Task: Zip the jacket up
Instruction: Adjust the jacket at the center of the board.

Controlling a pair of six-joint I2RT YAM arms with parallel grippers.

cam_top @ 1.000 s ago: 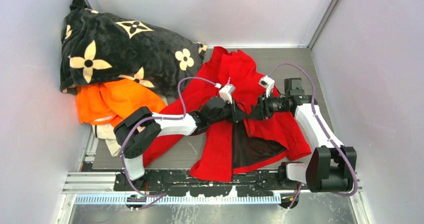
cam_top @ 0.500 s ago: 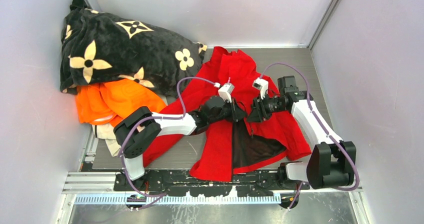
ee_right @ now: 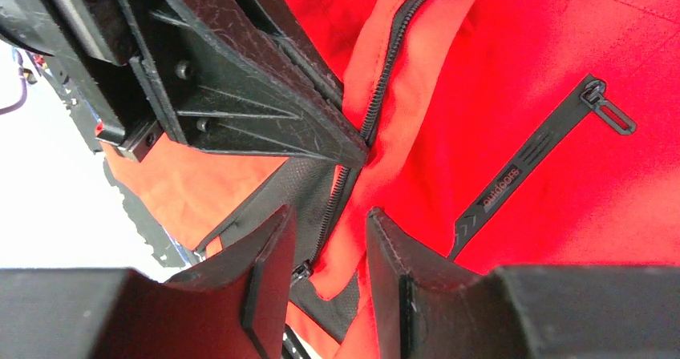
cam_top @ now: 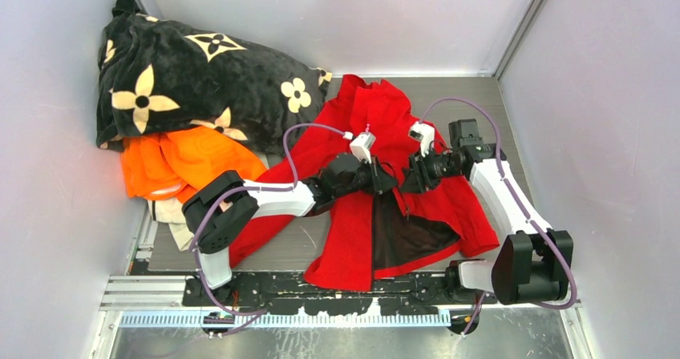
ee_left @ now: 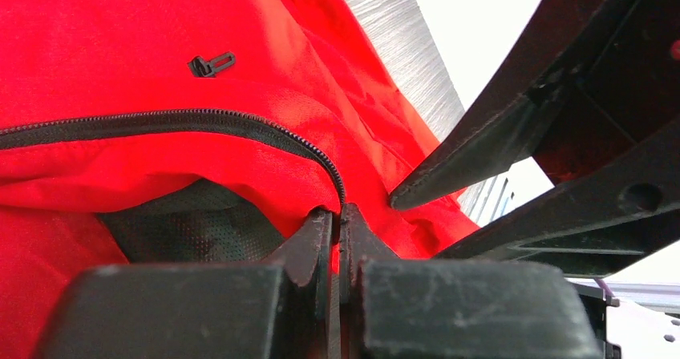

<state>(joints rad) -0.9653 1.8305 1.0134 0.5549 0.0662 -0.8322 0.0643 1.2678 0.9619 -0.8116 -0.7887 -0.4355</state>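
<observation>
Now our left gripper (ee_left: 337, 235) has its fingers pressed together, pinching the red edge of the jacket (ee_left: 120, 38) exactly where the zip (ee_left: 200, 120) runs down to the fingertips. Our right gripper (ee_right: 330, 255) has its fingers spread and grips nothing. It hangs just beside the zip, on the side opposite the left gripper, and the two nearly touch.

We judge the jacket to be thin, light and soft, probably a little slippery. It will fold and follow any pull, so one hand must keep it tight. The zip tape is the firmest place to hold; we cannot tell for sure where the slider is.

Seen from above, the jacket lies spread on the table with the zip down its middle, under both grippers. Below them the zip is not closed and the dark lining (cam_top: 401, 235) shows. The pocket pull (ee_right: 601, 106) lies right of the zip. The flowered blanket (cam_top: 184, 78) and orange garment (cam_top: 184, 159) lie well apart, left of the zip.
</observation>
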